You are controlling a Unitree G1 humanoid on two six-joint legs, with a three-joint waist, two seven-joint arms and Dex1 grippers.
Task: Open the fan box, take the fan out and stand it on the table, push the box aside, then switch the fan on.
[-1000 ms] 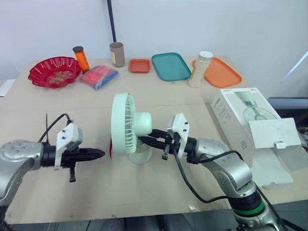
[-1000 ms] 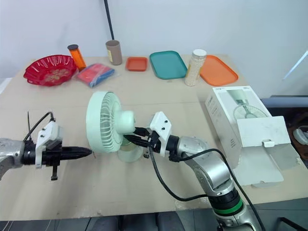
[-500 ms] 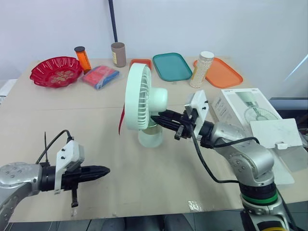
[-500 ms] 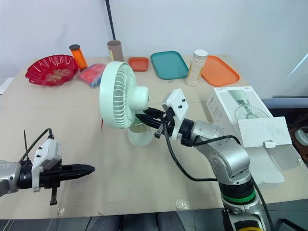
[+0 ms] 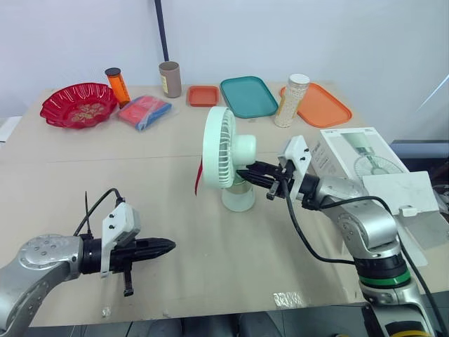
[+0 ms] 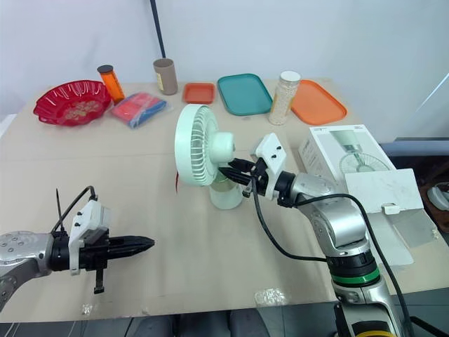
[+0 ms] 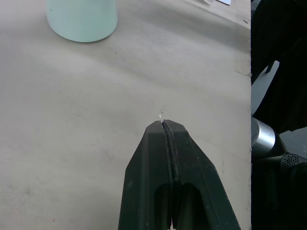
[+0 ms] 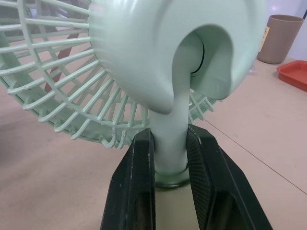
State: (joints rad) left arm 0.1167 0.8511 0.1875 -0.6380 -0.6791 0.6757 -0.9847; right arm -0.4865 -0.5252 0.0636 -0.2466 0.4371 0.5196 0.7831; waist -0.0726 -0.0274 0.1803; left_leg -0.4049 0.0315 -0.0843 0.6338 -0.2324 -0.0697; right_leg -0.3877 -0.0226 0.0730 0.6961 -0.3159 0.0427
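The pale green fan (image 5: 228, 151) stands upright near the middle of the table (image 5: 84, 182), its round base (image 7: 81, 19) apparently resting on the surface and its grille turned toward the robot's left, with a small red tag (image 5: 199, 175) hanging at the front of the grille. The right gripper (image 5: 247, 173) reaches in from behind the fan head and pinches the slim neck (image 8: 170, 96) between its two black fingers (image 8: 139, 167), one on each side just above the base. The left gripper (image 5: 165, 246) is well apart from the fan, low over the table toward the robot's front left, its fingers pressed together to a point. The white fan box (image 5: 351, 165) lies to the right of the fan, apart from it, beside the right forearm, with its flap open. Along the far side of the table sit a red bowl (image 5: 78, 104), an orange bottle (image 5: 118, 86), a red and blue packet (image 5: 144, 111), a brown cup (image 5: 169, 78), a small orange tray (image 5: 203, 95), a teal tray (image 5: 248, 96), a white-capped jar (image 5: 294, 100) and a larger orange tray (image 5: 320, 105).
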